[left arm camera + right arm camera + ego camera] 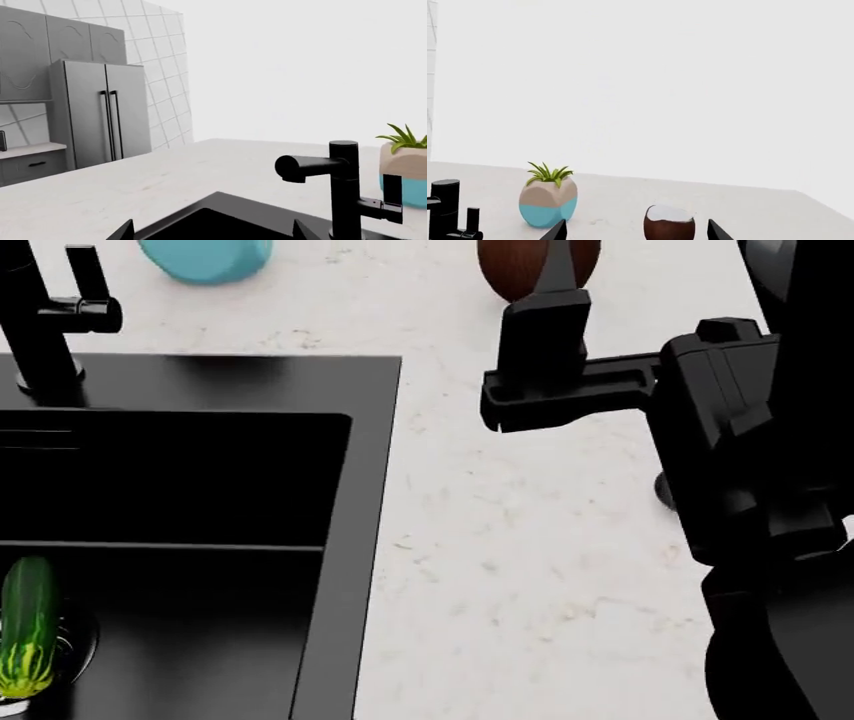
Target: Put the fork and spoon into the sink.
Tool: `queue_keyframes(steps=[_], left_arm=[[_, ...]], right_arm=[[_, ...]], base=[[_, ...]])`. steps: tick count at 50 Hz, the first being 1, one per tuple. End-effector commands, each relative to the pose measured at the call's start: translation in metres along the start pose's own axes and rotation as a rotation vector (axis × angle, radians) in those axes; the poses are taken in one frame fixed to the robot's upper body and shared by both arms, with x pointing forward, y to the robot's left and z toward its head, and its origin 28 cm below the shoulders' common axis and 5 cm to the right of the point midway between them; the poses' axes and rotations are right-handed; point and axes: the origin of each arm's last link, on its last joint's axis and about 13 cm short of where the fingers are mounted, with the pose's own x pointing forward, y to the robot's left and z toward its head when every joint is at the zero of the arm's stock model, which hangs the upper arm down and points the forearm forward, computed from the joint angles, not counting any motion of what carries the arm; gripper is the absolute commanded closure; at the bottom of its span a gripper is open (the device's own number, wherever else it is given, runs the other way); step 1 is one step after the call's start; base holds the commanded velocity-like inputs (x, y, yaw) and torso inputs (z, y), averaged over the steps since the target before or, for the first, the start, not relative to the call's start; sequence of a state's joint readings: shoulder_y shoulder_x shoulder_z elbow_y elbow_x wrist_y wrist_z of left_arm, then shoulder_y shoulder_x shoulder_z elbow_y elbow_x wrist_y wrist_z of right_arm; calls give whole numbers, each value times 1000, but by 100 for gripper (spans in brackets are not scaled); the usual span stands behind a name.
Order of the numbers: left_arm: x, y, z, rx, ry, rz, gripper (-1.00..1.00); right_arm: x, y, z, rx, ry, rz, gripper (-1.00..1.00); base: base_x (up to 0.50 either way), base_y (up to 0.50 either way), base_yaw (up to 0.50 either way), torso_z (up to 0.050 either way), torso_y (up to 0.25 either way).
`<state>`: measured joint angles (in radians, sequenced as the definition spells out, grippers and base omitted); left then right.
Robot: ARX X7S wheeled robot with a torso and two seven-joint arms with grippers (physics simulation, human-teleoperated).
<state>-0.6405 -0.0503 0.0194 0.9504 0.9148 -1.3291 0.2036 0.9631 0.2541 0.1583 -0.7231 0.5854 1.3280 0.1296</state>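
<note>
The fork shows in no view, and the spoon shows only in part, at the edge of my right arm in the head view. The black sink (375,480) fills the left of the head view, with its faucet (38,325) at the far rim. In the left wrist view my left gripper (212,234) is open, its two tips hanging over a corner of the sink (220,200) near the faucet (343,192). My right gripper (637,234) is open too, with nothing held; it points at a brown coconut half (668,224). My right arm (727,440) reaches over the counter to the right of the sink.
A green cucumber (27,625) lies in the basin by the drain. A blue-and-tan plant pot (548,201) and the coconut half (523,265) stand on the pale counter (534,570) behind the sink. A fridge (100,117) and cabinets stand beyond the counter.
</note>
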Motion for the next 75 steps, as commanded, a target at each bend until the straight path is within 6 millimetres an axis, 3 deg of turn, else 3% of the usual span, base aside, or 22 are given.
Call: queue_keyframes(steps=[1, 8, 26, 35, 39, 48, 56, 65, 75], left_arm=[[0, -1, 0, 0, -2, 0, -100], [-1, 1, -1, -2, 0, 5, -100], [-2, 1, 0, -17, -6, 8, -100], [-2, 4, 0, -23, -19, 19, -100], [-2, 5, -2, -19, -17, 26, -100], [-2, 7, -6, -15, -10, 39, -100], [-3, 9, -7, -6, -7, 45, -100], [-2, 8, -7, -3, -4, 40, -100], [-2, 9, -7, -3, -3, 38, -100]], right_arm=[[0, 1, 0, 7, -6, 14, -100], [-2, 2, 1, 4, -3, 3, -100], [-6, 2, 2, -14, 4, -13, -100], [-6, -2, 16, -58, 55, -13, -100], [-1, -11, 33, -131, 125, -76, -100], [20, -27, 50, -140, 283, -141, -100], [29, -39, 48, -134, 451, -131, -100], [61, -46, 36, -44, 536, -116, -100], [68, -47, 37, -44, 618, -109, -100]], base=[[375, -98, 0, 0, 0], [377, -95, 0, -22, 1], [-72, 0, 0, -16, 0], [0, 0, 0, 0, 0], [0, 0, 0, 0, 0], [0, 0, 0, 0, 0], [0, 0, 0, 0, 0], [0, 0, 0, 0, 0], [0, 0, 0, 0, 0]])
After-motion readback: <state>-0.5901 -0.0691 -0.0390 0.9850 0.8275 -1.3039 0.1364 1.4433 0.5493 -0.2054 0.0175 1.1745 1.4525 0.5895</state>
